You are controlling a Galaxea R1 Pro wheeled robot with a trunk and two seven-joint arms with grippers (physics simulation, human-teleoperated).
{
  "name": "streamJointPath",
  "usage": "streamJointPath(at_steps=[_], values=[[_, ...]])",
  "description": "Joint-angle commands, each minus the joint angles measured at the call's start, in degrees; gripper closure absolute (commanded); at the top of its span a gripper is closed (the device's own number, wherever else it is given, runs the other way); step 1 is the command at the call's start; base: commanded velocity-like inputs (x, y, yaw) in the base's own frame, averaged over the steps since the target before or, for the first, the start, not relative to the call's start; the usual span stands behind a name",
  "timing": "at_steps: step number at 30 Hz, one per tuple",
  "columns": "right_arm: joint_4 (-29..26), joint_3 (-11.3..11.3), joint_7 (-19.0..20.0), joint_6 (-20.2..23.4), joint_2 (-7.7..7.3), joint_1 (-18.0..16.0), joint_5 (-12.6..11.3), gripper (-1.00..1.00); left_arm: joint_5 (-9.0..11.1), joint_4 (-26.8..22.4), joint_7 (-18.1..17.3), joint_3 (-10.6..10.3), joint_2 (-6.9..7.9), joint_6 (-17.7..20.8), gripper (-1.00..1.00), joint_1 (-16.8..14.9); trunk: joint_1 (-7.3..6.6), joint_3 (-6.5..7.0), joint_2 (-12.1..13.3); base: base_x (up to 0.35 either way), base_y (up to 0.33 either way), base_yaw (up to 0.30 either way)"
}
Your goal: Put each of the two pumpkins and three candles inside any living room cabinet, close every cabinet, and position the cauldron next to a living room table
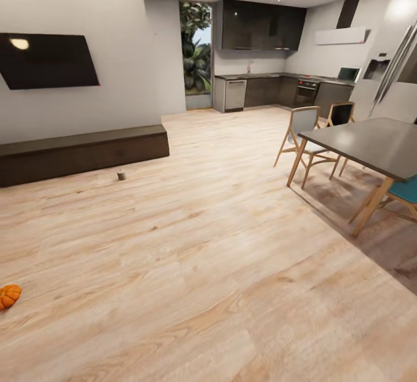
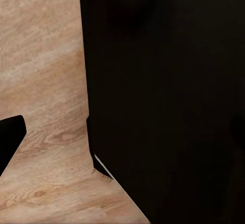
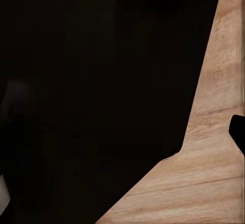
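One orange pumpkin (image 1: pixel 8 296) lies on the wood floor at the head view's near left edge, partly cut off. A small grey candle (image 1: pixel 121 175) stands on the floor just in front of the long low dark-brown cabinet (image 1: pixel 81 151), whose drawer fronts are all shut. In the left wrist view one dark fingertip (image 2: pixel 11 134) of my left gripper hangs over bare floor, set wide from the middle. The right wrist view has a dark fingertip (image 3: pixel 238 131) placed the same way. Nothing is held. The second pumpkin, the other candles and the cauldron are out of view.
A dark dining table (image 1: pixel 370 144) with wooden chairs (image 1: pixel 304 138) stands at the right on a grey rug. A black TV (image 1: pixel 46 60) hangs above the cabinet. The grey kitchen units (image 1: pixel 272 89) lie at the back. My own dark body (image 2: pixel 168 101) takes up much of both wrist views.
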Motion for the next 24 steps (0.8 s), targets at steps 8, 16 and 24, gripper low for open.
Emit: streamJointPath(at_steps=[8, 16, 24], values=[[0.05, 0.31, -0.06, -0.31, -0.02, 0.0, -0.12, -1.0, 0.25, 0.19, -0.12, -0.03, 0.28, -0.15, -1.0, 0.07, 0.03, -0.22, -0.02, 0.322, 0.0, 0.076], [0.05, 0.3, -0.06, -0.32, 0.0, -0.01, -0.29, -1.0, 0.55, 0.24, -0.07, 0.03, 0.52, -0.17, -1.0, 0.22, 0.03, -0.23, -0.02, 0.324, 0.0, 0.002], [0.05, 0.23, -0.06, -0.32, 0.0, 0.0, -0.31, -1.0, 0.47, 0.24, -0.07, 0.05, 0.53, -0.15, -1.0, 0.23, 0.03, -0.23, -0.02, 0.326, 0.0, 0.053]])
